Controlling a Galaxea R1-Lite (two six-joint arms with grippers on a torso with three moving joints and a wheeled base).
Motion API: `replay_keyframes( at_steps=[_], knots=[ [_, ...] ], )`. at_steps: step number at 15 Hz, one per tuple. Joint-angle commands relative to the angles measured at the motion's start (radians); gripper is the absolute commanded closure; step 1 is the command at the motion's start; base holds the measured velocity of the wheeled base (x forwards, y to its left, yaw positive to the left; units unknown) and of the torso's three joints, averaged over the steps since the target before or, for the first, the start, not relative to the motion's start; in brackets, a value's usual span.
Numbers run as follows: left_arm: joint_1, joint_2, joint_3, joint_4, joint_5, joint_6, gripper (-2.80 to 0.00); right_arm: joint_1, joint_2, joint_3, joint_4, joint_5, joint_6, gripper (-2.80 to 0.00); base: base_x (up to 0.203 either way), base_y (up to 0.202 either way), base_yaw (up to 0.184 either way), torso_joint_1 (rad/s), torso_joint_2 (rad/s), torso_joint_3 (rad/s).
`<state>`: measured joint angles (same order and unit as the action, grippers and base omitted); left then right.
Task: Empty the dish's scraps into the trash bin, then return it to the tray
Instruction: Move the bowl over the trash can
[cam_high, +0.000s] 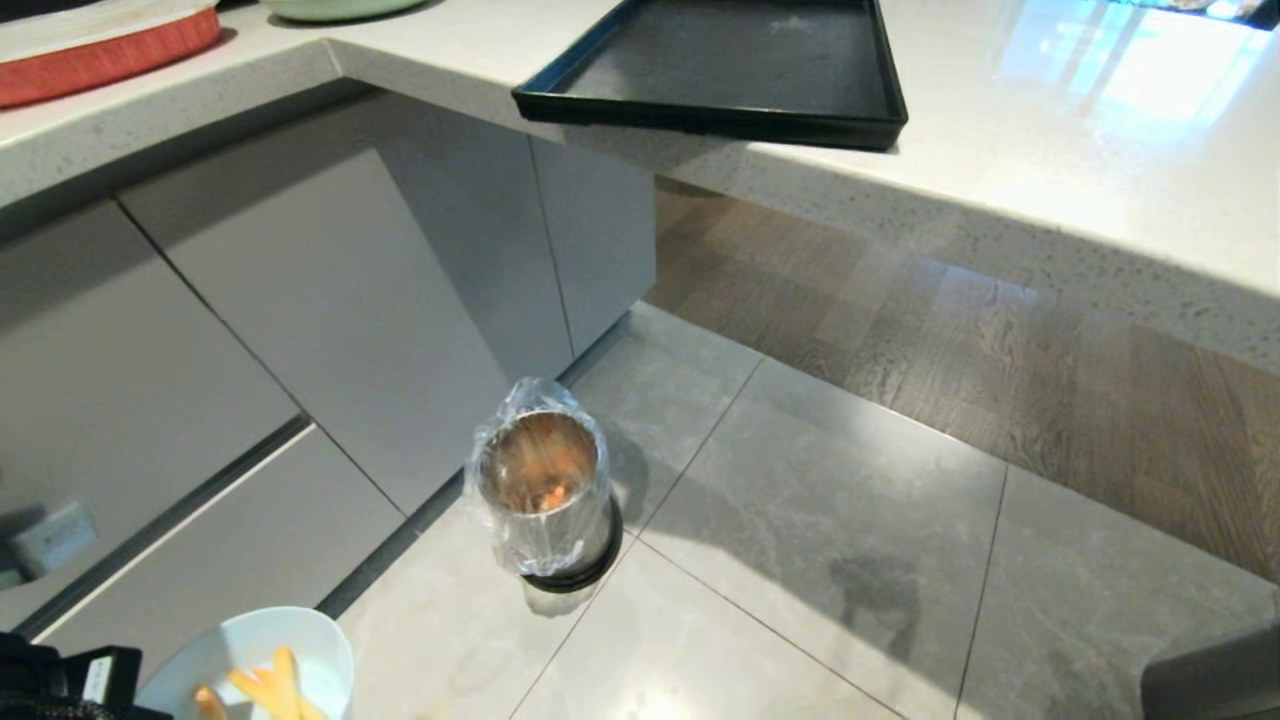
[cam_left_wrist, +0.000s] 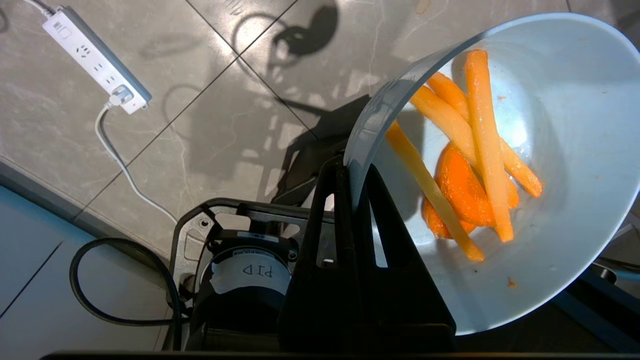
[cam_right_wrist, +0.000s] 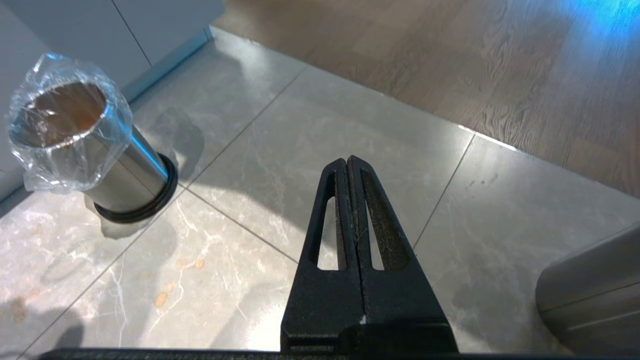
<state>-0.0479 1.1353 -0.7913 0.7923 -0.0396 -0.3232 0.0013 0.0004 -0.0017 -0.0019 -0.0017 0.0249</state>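
Note:
My left gripper (cam_left_wrist: 350, 167) is shut on the rim of the dish (cam_left_wrist: 565, 240), a pale blue bowl with a white inside. The scraps (cam_left_wrist: 475, 165), yellow and orange sticks, lie inside it. In the head view the dish (cam_high: 250, 655) shows at the bottom left, low over the floor, with the scraps (cam_high: 270, 688) in it. The trash bin (cam_high: 545, 490), a small steel cylinder with a clear bag and black base, stands on the floor tiles ahead and to the right of the dish. The black tray (cam_high: 720, 70) lies on the counter above, overhanging its edge. My right gripper (cam_right_wrist: 347, 161) hangs shut and empty over the tiles.
Grey cabinet fronts (cam_high: 300, 300) rise just behind the trash bin (cam_right_wrist: 90, 145). A white power strip (cam_left_wrist: 95, 60) and its white cable (cam_left_wrist: 120, 280) lie on the floor beside my base. A red-rimmed dish (cam_high: 100, 45) sits on the counter at the far left. Wood flooring (cam_high: 1000, 330) runs under the counter.

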Motion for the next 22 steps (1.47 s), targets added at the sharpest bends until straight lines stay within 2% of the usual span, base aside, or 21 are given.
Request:
replay_keyframes(
  at_steps=[1, 4, 6, 9, 11, 13, 15, 22],
  knots=[
    [0.002, 0.001, -0.002, 0.004, 0.000, -0.002, 0.00, 0.000, 0.000, 0.000, -0.001, 0.000, 0.000, 0.00, 0.000, 0.000, 0.000, 0.009, 0.00, -0.203],
    [0.005, 0.001, 0.018, -0.081, 0.000, -0.005, 0.00, 0.000, 0.000, 0.000, -0.001, 0.000, 0.000, 0.00, 0.000, 0.000, 0.000, 0.005, 0.00, -0.199],
    [0.006, 0.001, 0.026, -0.131, 0.000, -0.031, 0.00, 0.000, 0.000, 0.000, 0.000, 0.000, 0.000, 0.00, 0.000, 0.000, 0.000, 0.004, 0.00, -0.204],
    [0.006, 0.001, 0.043, -0.136, 0.003, -0.053, 0.00, 0.000, 0.000, 0.002, -0.001, 0.000, 0.000, 0.00, 0.000, 0.000, 0.000, 0.002, 0.00, -0.199],
    [0.008, 0.000, 0.055, -0.140, 0.021, -0.063, 0.00, 0.000, 0.000, 0.000, -0.001, 0.000, 0.000, 0.00, 0.000, 0.000, 0.000, 0.005, 0.00, -0.196],
    [0.008, 0.000, 0.082, -0.197, 0.026, -0.075, 0.00, 0.000, 0.000, 0.000, 0.000, 0.000, 0.000, 0.00, 0.000, 0.000, 0.000, -0.001, 0.00, -0.196],
    [0.006, 0.000, 0.118, -0.255, 0.060, -0.074, 0.00, 0.000, 0.000, 0.000, -0.001, 0.000, 0.000, 0.00, 0.000, 0.000, 0.000, 0.004, 0.00, -0.195],
    [0.005, 0.000, 0.119, -0.269, 0.063, -0.079, 0.00, 0.000, 0.000, 0.000, -0.001, 0.000, 0.000, 0.00, 0.000, 0.000, 0.000, 0.001, 0.00, -0.198]
  ],
)
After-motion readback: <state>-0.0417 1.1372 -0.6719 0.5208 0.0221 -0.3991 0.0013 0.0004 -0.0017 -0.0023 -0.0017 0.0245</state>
